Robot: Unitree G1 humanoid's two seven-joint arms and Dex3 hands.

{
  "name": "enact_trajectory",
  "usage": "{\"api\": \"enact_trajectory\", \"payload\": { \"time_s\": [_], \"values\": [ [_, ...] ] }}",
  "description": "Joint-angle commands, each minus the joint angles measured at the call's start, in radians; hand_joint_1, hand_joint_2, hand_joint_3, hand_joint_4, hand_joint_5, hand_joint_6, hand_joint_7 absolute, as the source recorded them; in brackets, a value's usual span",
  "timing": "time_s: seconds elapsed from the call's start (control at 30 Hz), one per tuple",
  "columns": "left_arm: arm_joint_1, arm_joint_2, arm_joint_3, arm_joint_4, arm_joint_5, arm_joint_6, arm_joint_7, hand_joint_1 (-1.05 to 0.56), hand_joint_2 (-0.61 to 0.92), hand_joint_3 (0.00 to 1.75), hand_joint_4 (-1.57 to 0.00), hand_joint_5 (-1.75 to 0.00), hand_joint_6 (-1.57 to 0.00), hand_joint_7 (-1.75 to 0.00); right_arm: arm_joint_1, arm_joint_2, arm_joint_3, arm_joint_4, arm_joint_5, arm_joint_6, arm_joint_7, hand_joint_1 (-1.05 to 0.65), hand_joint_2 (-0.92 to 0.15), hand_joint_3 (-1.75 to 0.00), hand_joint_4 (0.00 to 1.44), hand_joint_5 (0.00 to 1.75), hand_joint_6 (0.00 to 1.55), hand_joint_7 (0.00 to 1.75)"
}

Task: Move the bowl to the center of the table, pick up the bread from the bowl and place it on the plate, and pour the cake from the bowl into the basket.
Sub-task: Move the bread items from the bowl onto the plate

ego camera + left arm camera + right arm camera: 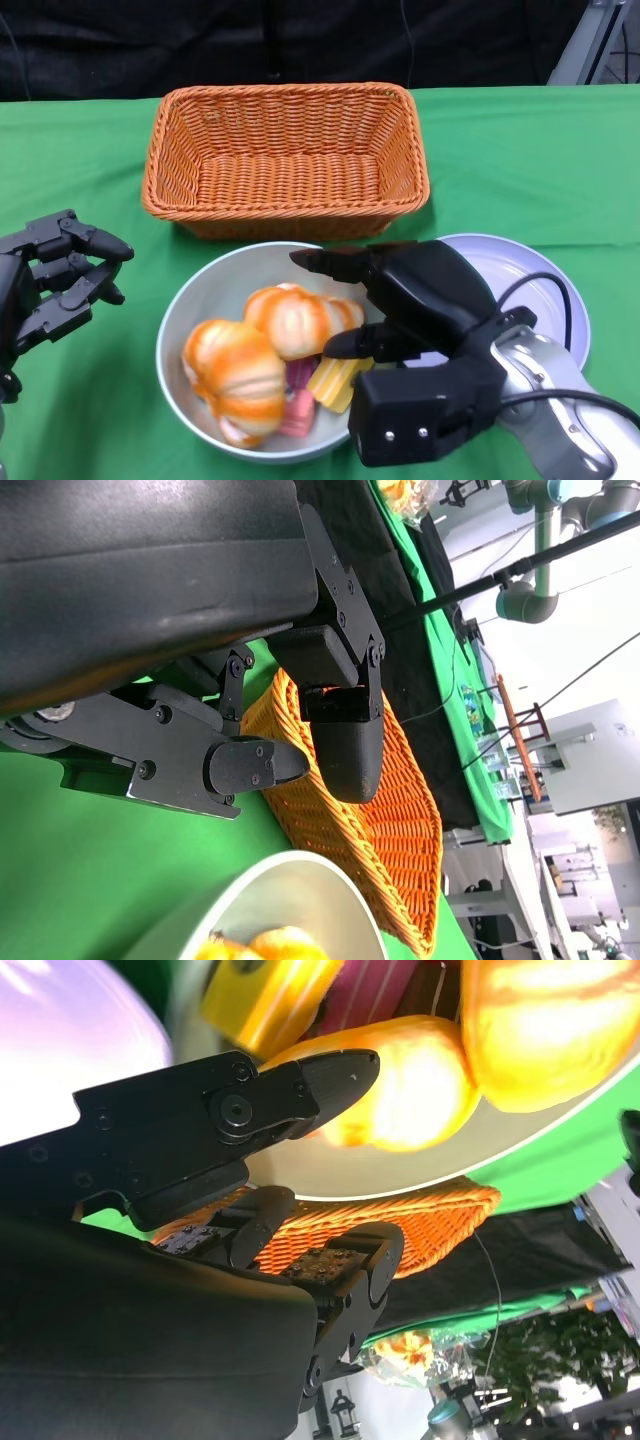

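1. Head view: my right hand (385,300) hovered, fingers spread, over the bowl (190,300), near one glossy round bread (298,318); I judged the bread pick in hand. Left hand (55,280) was closed, empty.
2. Right wrist view: nothing was pinched; closing comes next.
3. Left wrist view: the woven basket (390,830) lay behind.

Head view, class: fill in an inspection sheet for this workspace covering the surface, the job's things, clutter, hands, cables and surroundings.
Surface: green tablecloth.
Job's things: bowl near the front middle holds two bread rolls and wrapped cakes; wicker basket behind it holds nothing; plate to its right, bare where visible.
Clutter: nothing seen.
Hands: right hand over the bowl's right rim, fingers apart, holding nothing; left hand left of the bowl, holding nothing.
Cables: black cable looped over the right wrist.
Surroundings: dark backdrop behind the table.
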Motion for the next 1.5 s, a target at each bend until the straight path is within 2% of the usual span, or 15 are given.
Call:
{"api": "enact_trajectory", "payload": {
  "time_s": [0.03,0.23,0.4,0.7,0.87,0.93,1.0,1.03,1.13,1.17,1.23,1.33,1.43,1.47,1.5],
  "values": [
    [-0.002,0.016,0.004,0.000,0.000,-0.010,0.007,-0.05,0.92,0.44,-0.73,-1.48,-0.82,-1.04,-0.027,0.002,0.023,0.055,-0.014,0.013,-0.021,-0.81,-0.92,-0.12,0.57,0.12,0.46,0.00],
    [-0.006,0.014,0.007,0.008,-0.001,-0.022,0.010,-0.03,0.92,0.45,-0.75,-1.48,-0.83,-1.04,-0.070,0.000,0.082,0.112,-0.071,0.039,-0.028,-0.85,-0.92,-0.16,0.56,0.08,0.40,0.00],
    [-0.010,0.014,0.007,0.020,-0.005,-0.031,0.003,-0.03,0.92,0.46,-0.76,-1.47,-0.83,-1.04,-0.080,-0.002,0.122,0.096,-0.100,0.082,0.021,-0.88,-0.92,-0.19,0.52,0.05,0.33,0.00],
    [-0.017,0.019,0.008,0.032,-0.001,-0.021,0.012,-0.03,0.92,0.47,-0.75,-1.47,-0.82,-1.05,-0.077,-0.017,0.202,0.065,-0.219,0.123,0.013,-0.91,-0.92,-0.17,0.51,0.03,0.37,0.02],
    [-0.019,0.018,0.010,0.034,-0.003,-0.022,0.013,-0.04,0.91,0.47,-0.76,-1.48,-0.83,-1.04,-0.082,0.011,0.239,0.130,-0.260,0.109,-0.111,-0.66,-0.89,-0.02,0.81,0.11,0.52,0.03],
    [-0.020,0.018,0.010,0.039,-0.003,-0.028,0.013,-0.03,0.91,0.47,-0.77,-1.47,-0.84,-1.04,-0.094,0.017,0.239,0.168,-0.245,0.074,-0.168,-0.51,-0.88,-0.01,0.97,0.19,0.60,0.05],
    [-0.019,0.019,0.009,0.041,0.002,-0.031,0.017,-0.04,0.91,0.46,-0.77,-1.47,-0.84,-1.03,-0.105,0.015,0.233,0.193,-0.228,0.041,-0.203,-0.38,-0.89,0.00,0.89,0.71,0.78,0.04],
    [-0.019,0.019,0.008,0.040,0.005,-0.031,0.020,-0.04,0.91,0.46,-0.77,-1.47,-0.84,-1.03,-0.110,0.013,0.230,0.201,-0.220,0.028,-0.213,-0.34,-0.89,0.00,0.85,0.84,0.85,0.04],
    [-0.018,0.019,0.007,0.042,0.008,-0.034,0.021,-0.03,0.91,0.46,-0.76,-1.47,-0.84,-1.04,-0.125,0.004,0.219,0.223,-0.209,-0.007,-0.274,-0.29,-0.89,0.00,0.81,1.00,0.92,0.04],
    [-0.018,0.019,0.006,0.043,0.008,-0.036,0.020,-0.03,0.91,0.46,-0.75,-1.48,-0.83,-1.04,-0.133,-0.002,0.213,0.232,-0.207,-0.023,-0.312,-0.30,-0.86,0.00,0.76,1.21,1.02,0.10],
    [-0.018,0.017,0.005,0.044,0.008,-0.036,0.022,-0.04,0.91,0.46,-0.75,-1.49,-0.82,-1.04,-0.152,-0.011,0.196,0.259,-0.196,-0.065,-0.382,-0.31,-0.84,0.00,0.70,1.36,1.08,0.14],
    [-0.018,0.017,0.003,0.044,0.015,-0.034,0.034,-0.04,0.91,0.45,-0.75,-1.49,-0.83,-1.04,-0.169,-0.016,0.175,0.278,-0.173,-0.105,-0.425,-0.31,-0.87,0.00,0.64,1.47,0.88,0.64],
    [-0.020,0.019,0.002,0.053,0.016,-0.045,0.028,-0.04,0.92,0.45,-0.75,-1.48,-0.83,-1.03,-0.175,-0.015,0.143,0.279,-0.133,-0.156,-0.460,-0.29,-0.86,0.00,0.63,1.51,0.75,0.92],
    [-0.021,0.020,0.001,0.055,0.016,-0.047,0.028,-0.05,0.92,0.45,-0.75,-1.48,-0.83,-1.03,-0.176,-0.014,0.134,0.280,-0.121,-0.169,-0.470,-0.28,-0.87,0.00,0.60,1.58,0.66,1.12],
    [-0.021,0.021,0.001,0.057,0.016,-0.047,0.028,-0.05,0.92,0.45,-0.75,-1.47,-0.83,-1.03,-0.175,-0.012,0.122,0.275,-0.104,-0.183,-0.472,-0.27,-0.87,0.00,0.59,1.60,0.62,1.21]
  ]
}}
